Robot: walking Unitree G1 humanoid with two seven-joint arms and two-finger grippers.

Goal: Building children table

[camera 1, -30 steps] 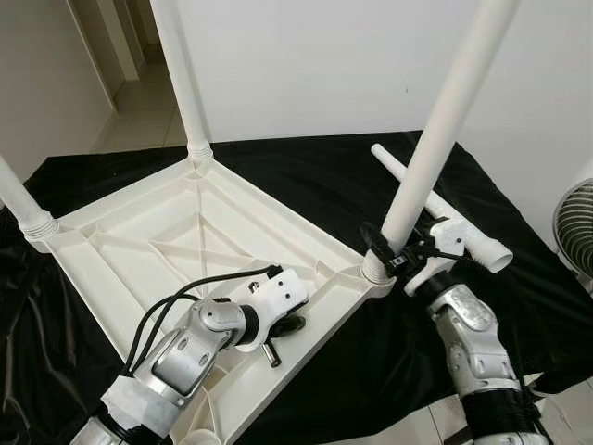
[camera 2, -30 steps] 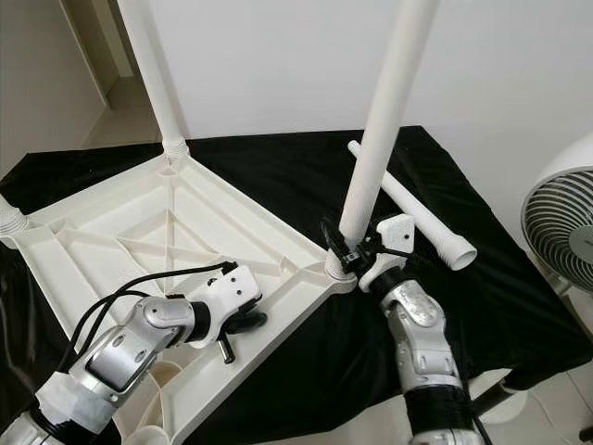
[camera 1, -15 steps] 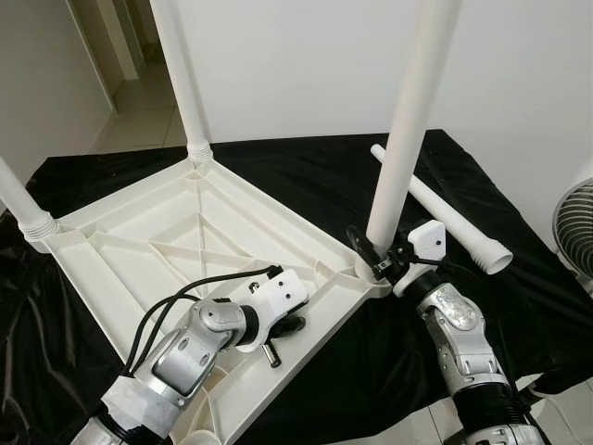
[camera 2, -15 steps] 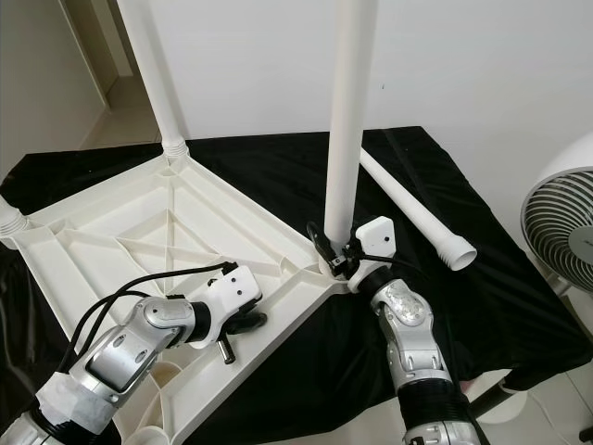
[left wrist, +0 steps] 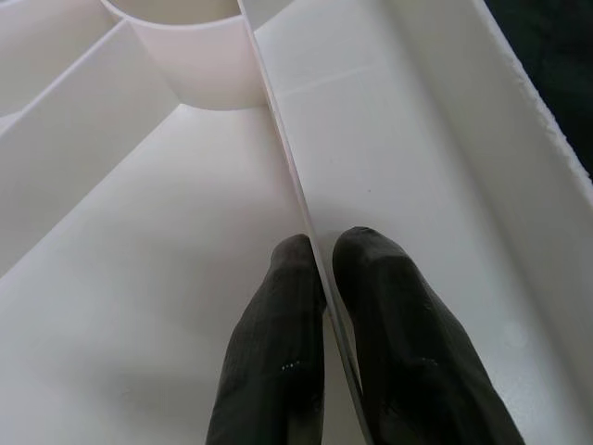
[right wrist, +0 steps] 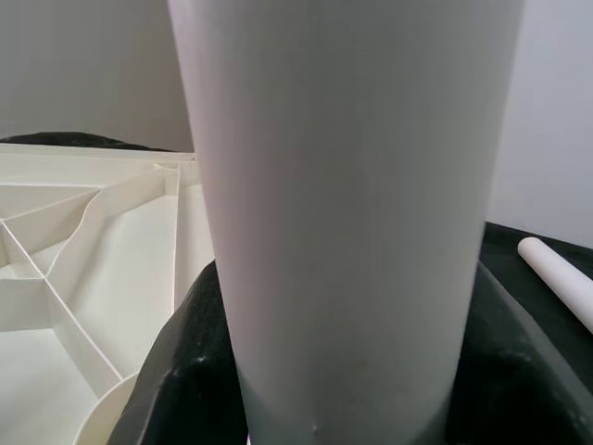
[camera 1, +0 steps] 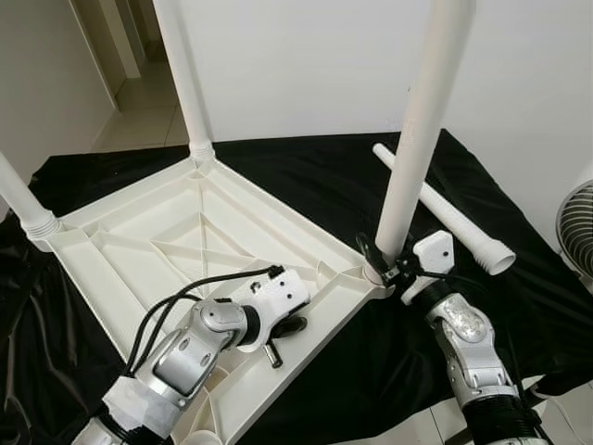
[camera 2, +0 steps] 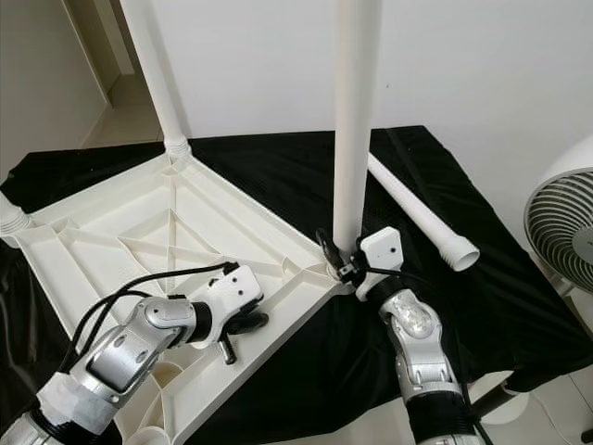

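Two grippers work the upturned tabletop (camera 1: 176, 236) on the black cloth (camera 1: 306, 176): left gripper (left wrist: 320, 269) pinches a rib at 6 o'clock; right gripper (camera 1: 382, 264) clasps the upright leg (camera 1: 419, 120) at 3 o'clock.

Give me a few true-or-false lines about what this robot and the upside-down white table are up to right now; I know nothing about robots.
1. The white plastic tabletop lies upside down on a black cloth. True.
2. The right gripper holds a white tube leg at the tabletop's corner. True.
3. All four legs already stand in their sockets. False: a spare white tube leg lies flat on the cloth, and the near corner socket is empty.
4. The left gripper is lifting a leg. False: its fingers pinch a thin rib of the tabletop.
5. A white fan stands on the robot's left. False: it stands on the right.
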